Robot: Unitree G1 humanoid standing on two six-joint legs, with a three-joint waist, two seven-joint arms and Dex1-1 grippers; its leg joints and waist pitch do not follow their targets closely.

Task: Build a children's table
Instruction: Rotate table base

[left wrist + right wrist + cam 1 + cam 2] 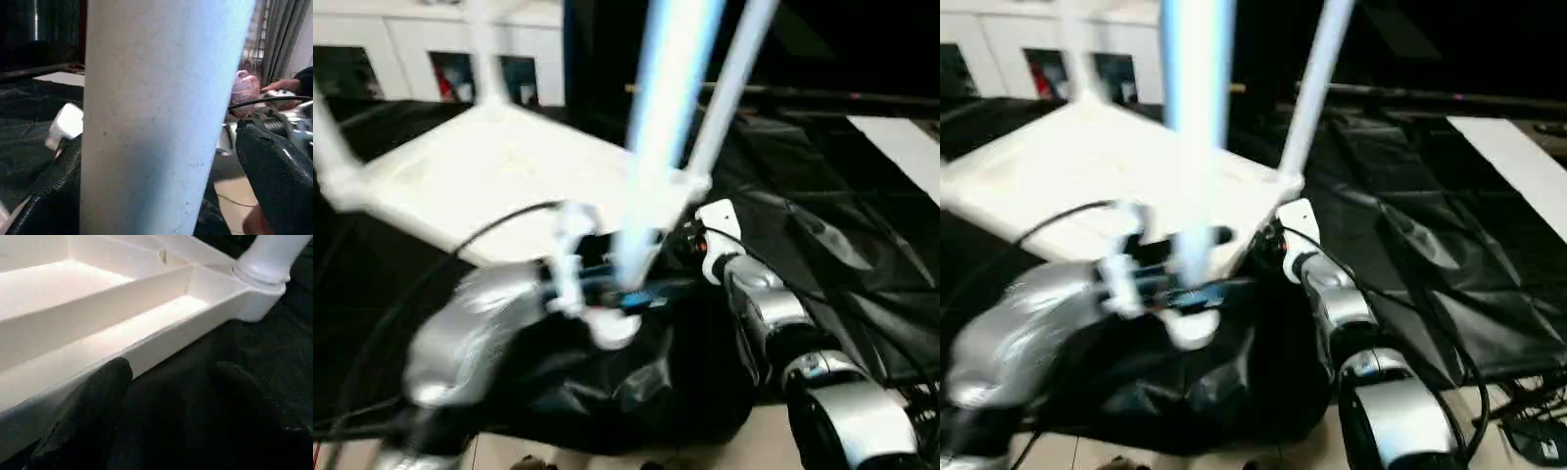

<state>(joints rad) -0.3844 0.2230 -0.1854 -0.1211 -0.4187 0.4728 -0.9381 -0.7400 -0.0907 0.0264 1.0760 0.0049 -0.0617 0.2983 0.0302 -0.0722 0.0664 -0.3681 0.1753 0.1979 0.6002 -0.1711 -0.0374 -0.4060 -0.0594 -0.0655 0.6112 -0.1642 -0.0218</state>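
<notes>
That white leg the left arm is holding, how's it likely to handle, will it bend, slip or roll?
The leg looks like a straight, smooth tube, so it is probably stiff and light for its length. Its plain round surface between the left gripper's fingers could twist or slide. Laid on the black sheet, it would likely roll.

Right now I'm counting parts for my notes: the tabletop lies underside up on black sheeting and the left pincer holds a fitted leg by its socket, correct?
Yes. In the left eye view, the left pincer holds a leg fitted in the tabletop's near corner socket; the black sheeting part is right too.
</notes>
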